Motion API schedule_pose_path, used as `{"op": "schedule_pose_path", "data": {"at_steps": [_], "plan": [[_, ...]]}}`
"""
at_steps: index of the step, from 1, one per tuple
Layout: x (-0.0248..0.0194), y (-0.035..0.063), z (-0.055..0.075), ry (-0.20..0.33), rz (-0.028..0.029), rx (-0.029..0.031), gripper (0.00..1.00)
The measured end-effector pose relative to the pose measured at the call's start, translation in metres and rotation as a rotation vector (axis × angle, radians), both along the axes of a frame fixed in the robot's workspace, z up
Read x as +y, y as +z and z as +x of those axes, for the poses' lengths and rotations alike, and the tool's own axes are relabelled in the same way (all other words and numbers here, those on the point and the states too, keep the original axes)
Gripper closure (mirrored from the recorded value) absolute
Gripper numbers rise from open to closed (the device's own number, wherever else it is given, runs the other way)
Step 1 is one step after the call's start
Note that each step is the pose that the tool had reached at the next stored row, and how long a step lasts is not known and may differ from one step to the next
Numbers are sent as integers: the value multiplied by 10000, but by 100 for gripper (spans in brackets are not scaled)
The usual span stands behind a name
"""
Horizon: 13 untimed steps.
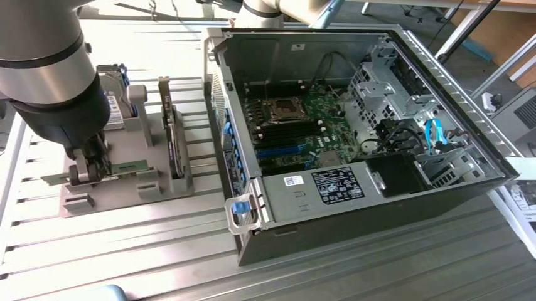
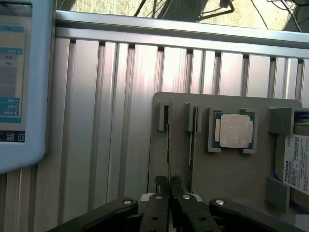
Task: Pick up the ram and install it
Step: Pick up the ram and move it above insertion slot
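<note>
Fingers (image 2: 160,183) clamp the ram (image 1: 127,167), which hangs on edge above its holder (image 1: 159,188) slot at the exterior view's lower left, well apart from the open case (image 1: 352,229). Its long axis runs across that frame, passing between them near its middle.

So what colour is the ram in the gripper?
The ram is green; the exterior view shows it best.

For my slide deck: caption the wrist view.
Gripper shut on the ram, which hangs edge-on above the gray holder beside the silver processor chip.
</note>
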State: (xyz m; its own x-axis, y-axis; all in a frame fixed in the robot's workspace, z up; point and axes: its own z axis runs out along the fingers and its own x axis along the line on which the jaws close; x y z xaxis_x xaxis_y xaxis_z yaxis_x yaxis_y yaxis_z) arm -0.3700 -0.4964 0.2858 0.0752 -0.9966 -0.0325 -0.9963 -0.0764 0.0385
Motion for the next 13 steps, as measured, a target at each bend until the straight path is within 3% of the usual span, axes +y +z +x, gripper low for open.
{"op": "schedule_pose_path", "data": {"at_steps": [13], "plan": [[0, 197, 0, 0, 1, 0, 86]]}}
